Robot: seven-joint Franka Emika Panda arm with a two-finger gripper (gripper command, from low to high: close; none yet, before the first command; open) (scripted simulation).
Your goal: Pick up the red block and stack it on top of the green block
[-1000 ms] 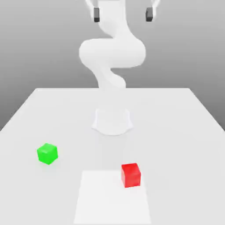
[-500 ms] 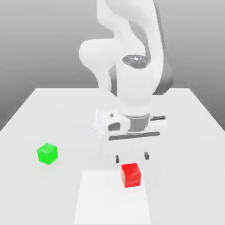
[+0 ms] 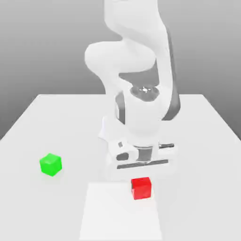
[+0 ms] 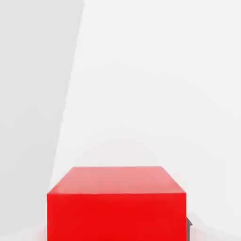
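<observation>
Nearest me on the worktop (image 3: 202, 164) lies the pale square patch (image 3: 117, 214), with bare surface to the exterior view's left and right of it. Most of the patch is open; its far corner on the exterior view's right is where I have the red block (image 3: 142, 189). My gripper (image 3: 141, 186) is closed on that block from above, gripping it by two opposite sides, and the block sits about level.

A little farther back, well apart on the exterior view's left, the green block (image 3: 51, 164) stands alone on the worktop, turned cornerwise. Between the two blocks I see open surface, and there is bare room all around the green one. Beyond them is the arm's base (image 3: 110, 129), near the middle, then the straight far edge of the worktop. The side edges spread apart toward me and run out of frame.

The near edge of the worktop is cut off. The hand of the arm (image 3: 142, 155) hides part of the base and the surface behind the block. In the hand view the block's lower part is cut off, and only a dark sliver of one fingertip (image 4: 188, 229) peeks out beside it. I can't tell whether the block's underside touches the surface.
</observation>
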